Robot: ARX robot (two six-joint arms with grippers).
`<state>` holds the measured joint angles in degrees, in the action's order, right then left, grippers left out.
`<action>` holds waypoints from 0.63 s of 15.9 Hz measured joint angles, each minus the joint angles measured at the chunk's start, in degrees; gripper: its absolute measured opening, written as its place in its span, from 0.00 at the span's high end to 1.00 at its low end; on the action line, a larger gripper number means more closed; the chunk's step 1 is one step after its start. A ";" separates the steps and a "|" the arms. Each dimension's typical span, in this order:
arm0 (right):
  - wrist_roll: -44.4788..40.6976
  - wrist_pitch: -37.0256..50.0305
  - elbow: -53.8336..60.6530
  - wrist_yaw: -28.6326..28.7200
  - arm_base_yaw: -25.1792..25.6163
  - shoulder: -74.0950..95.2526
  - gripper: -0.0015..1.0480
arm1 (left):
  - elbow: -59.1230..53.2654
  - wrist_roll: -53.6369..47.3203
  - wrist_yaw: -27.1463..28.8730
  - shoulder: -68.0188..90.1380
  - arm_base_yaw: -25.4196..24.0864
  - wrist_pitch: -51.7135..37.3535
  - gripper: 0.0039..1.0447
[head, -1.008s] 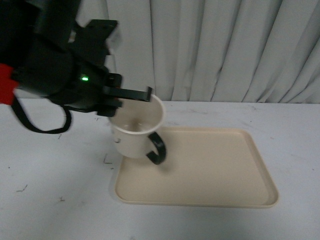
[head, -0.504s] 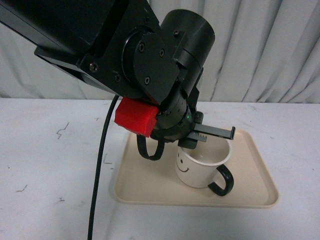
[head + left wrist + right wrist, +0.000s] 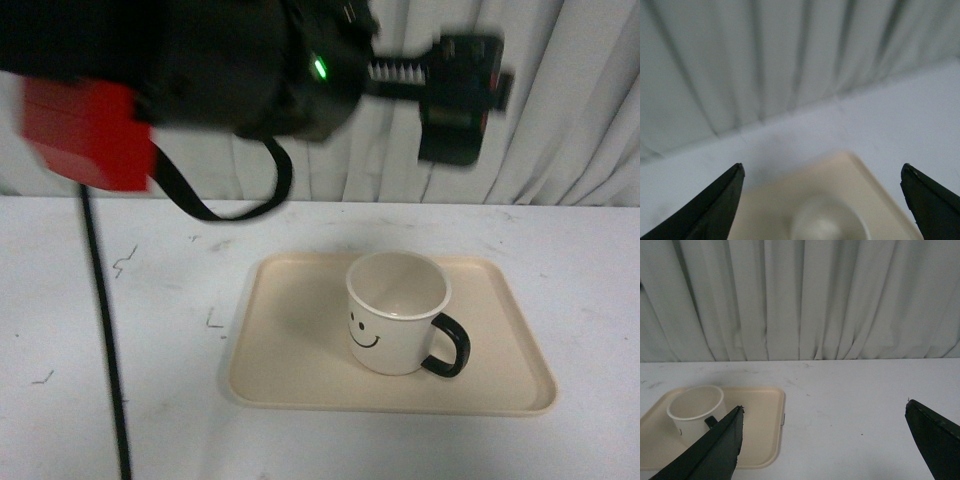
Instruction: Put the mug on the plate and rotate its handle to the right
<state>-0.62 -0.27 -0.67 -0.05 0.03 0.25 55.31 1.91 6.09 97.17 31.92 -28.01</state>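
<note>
Hanging high across the upper left of the front view, the left arm [image 3: 230,60] is a dark, blurred bulk. It has a red block [image 3: 85,130] at the far left and a small green light [image 3: 319,67] near the top middle. A black cable [image 3: 105,340] drops from it down the left side of the frame. The left gripper [image 3: 455,100] juts out at the upper right, well above the table [image 3: 120,400], against the grey curtain [image 3: 560,100]. In the left wrist view its dark fingers [image 3: 715,210] are spread wide with nothing between them.

The right gripper [image 3: 823,407] shows only in its own wrist view, its fingers likewise far apart and holding nothing.

The mug [image 3: 397,312] stands upright on the plate [image 3: 300,385], low in the frame and a little right of centre. Nothing touches it. Its smiley faces the camera and its pale inside looks bare. The handle [image 3: 448,347] sticks out to the right, turned slightly towards the lower edge. The plate lies flat on the table and holds only the mug, which sits right of the plate's middle with open tray around it.
</note>
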 joint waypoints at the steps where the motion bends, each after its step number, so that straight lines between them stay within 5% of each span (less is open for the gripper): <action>1: 0.00 0.00 0.00 0.04 -0.02 0.00 0.06 | -18.67 -0.90 19.78 -7.82 -4.94 -24.06 0.40; 7: 0.02 0.04 0.00 0.07 -0.02 -0.02 0.06 | -36.96 -0.92 11.67 -23.63 -14.14 -27.65 0.93; 10: 0.00 0.04 0.00 0.07 0.00 -0.02 0.06 | -42.66 -1.07 8.11 -29.03 -18.01 -25.79 0.99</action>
<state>-0.62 -0.23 -0.67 0.01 0.03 0.23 12.64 0.84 14.20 68.14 13.91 -53.80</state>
